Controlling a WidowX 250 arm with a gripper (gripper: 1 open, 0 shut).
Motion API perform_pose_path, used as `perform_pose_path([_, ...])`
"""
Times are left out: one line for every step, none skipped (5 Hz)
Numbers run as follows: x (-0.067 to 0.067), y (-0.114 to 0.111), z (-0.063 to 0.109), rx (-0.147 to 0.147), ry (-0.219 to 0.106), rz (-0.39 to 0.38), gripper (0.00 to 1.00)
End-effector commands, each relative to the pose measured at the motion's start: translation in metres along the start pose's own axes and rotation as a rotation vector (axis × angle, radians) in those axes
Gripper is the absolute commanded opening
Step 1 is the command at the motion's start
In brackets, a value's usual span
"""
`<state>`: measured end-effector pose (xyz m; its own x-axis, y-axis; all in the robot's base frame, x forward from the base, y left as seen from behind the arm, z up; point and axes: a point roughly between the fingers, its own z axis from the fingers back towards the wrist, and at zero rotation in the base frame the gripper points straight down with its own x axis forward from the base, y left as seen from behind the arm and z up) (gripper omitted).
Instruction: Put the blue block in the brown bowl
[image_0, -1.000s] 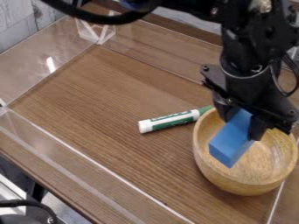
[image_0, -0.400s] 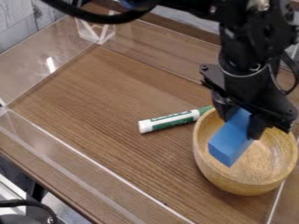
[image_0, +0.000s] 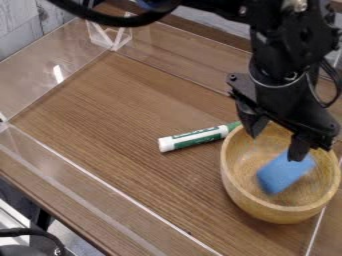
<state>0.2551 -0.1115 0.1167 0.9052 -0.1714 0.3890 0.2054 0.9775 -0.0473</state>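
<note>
The blue block (image_0: 281, 175) lies tilted inside the brown bowl (image_0: 241, 190) at the right front of the table. My gripper (image_0: 277, 140) hangs just above the bowl with its black fingers spread and nothing between them. The block sits below and slightly right of the fingertips, apart from them. Part of the bowl's far rim is hidden behind the gripper.
A white-and-green marker pen (image_0: 201, 137) lies on the wooden table (image_0: 107, 110) just left of the bowl. A clear plastic wall (image_0: 54, 75) runs along the table's left and back edges. The table's front edge is well away from the bowl.
The jaws have spread and the blue block has dropped from between the fingers into the bowl. The arm itself has hardly moved.
</note>
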Motion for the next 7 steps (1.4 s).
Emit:
perform_pose_path([0.0103,-0.0002,0.0113,-0.01,-0.029,0.004,1.0])
perform_pose_path([0.0108,0.001,0.0122,-0.009,-0.021,0.007,1.0])
perform_pose_path([0.0116,0.0022,0.0131,-0.008,-0.015,0.01,1.0])
perform_pose_path([0.0127,0.0034,0.015,-0.005,-0.011,0.012,1.0])
perform_pose_path([0.0136,0.0044,0.0167,-0.003,-0.005,0.015,1.0])
perform_pose_path([0.0163,0.0052,0.0208,-0.002,-0.005,0.012,1.0])
perform_pose_path([0.0159,0.0047,0.0193,-0.004,-0.003,0.012,1.0])
